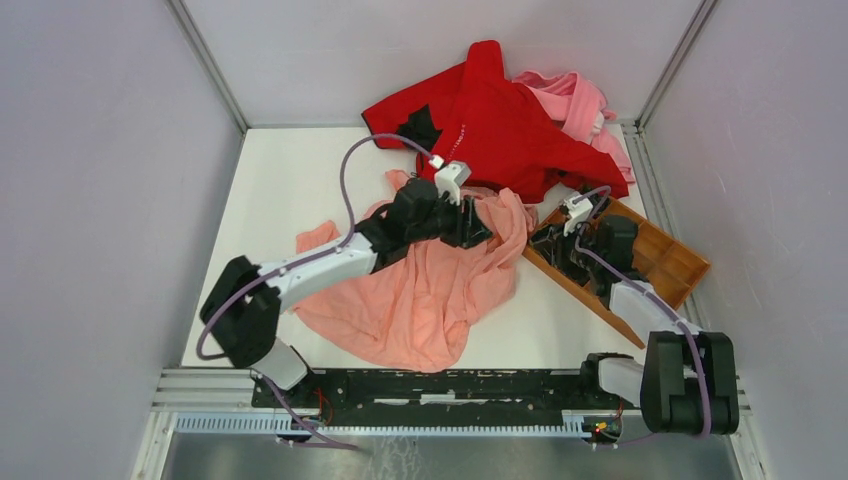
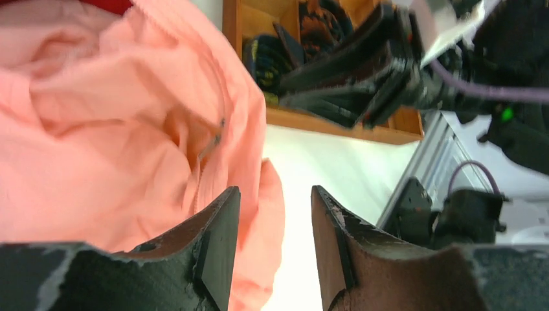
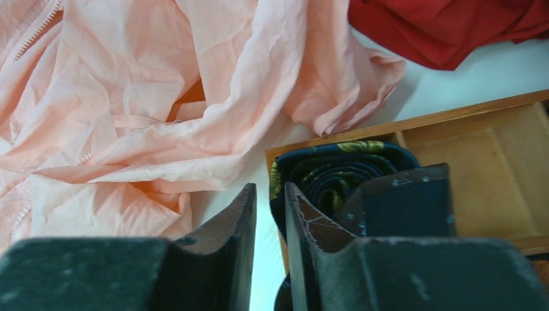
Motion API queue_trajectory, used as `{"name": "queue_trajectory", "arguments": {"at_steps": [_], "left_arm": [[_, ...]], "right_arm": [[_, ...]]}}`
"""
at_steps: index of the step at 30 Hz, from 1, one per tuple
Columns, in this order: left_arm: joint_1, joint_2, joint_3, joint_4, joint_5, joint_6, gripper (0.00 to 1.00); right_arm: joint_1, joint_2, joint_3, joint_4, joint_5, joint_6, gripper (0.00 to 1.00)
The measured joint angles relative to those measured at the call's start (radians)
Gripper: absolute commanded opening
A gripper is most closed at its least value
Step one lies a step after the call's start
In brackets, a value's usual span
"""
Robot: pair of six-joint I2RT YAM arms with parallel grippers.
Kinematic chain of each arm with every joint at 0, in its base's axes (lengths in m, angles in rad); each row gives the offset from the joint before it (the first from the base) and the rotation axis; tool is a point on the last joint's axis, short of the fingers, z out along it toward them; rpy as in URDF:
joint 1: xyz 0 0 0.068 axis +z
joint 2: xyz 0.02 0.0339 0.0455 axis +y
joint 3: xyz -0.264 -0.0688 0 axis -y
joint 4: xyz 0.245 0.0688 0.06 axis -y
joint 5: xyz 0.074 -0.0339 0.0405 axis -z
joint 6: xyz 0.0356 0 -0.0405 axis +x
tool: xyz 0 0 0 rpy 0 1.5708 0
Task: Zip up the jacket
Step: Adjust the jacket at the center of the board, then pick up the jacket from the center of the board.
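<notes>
Just ahead of the left hand, the jacket is seen heaped in loose folds, most of it lying off to one side of the fingers. This hand is held moderately wide and nothing is gripped in it. A hanging fold of the jacket's edge is seen through the gap beyond the fingertips, and it cannot be told whether it is touched. Farther ahead of the hand, a small metal zipper pull is seen on the jacket's edge. From above, the left arm is seen stretched forward well above the jacket, with the left hand placed over its upper part.

The right hand is held narrow, with only a thin slit left between its fingers, and nothing is held in it. Just ahead of it, a rolled dark cloth is seen in the near corner of a wooden tray. The jacket is spread ahead and to the other side, and a red garment lies farther ahead. From above, the right arm is seen bent over the tray, with the right hand at the tray's edge, near the jacket and near the left hand. Beyond both hands, at the far side of the bench, a pink garment is seen behind the red garment.
</notes>
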Motion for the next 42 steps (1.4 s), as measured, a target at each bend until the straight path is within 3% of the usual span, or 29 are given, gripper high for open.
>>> {"name": "queue_trajectory", "arguments": {"at_steps": [7, 12, 17, 24, 42], "left_arm": [[-0.005, -0.279, -0.417, 0.187, 0.030, -0.074, 0.52], [-0.077, -0.319, -0.584, 0.225, -0.032, -0.187, 0.45], [-0.196, -0.293, -0.576, 0.201, -0.165, -0.266, 0.43], [-0.227, -0.152, -0.490, 0.142, -0.290, -0.308, 0.43], [-0.227, 0.000, -0.362, 0.011, -0.346, -0.307, 0.40]], "right_arm": [[-0.071, -0.107, 0.001, -0.016, -0.216, -0.127, 0.41], [-0.082, -0.141, 0.001, -0.026, -0.339, -0.196, 0.41], [-0.095, -0.141, 0.001, -0.045, -0.385, -0.220, 0.41], [-0.103, -0.141, 0.001, -0.046, -0.412, -0.224, 0.41], [-0.104, -0.142, 0.001, -0.046, -0.443, -0.222, 0.40]]}}
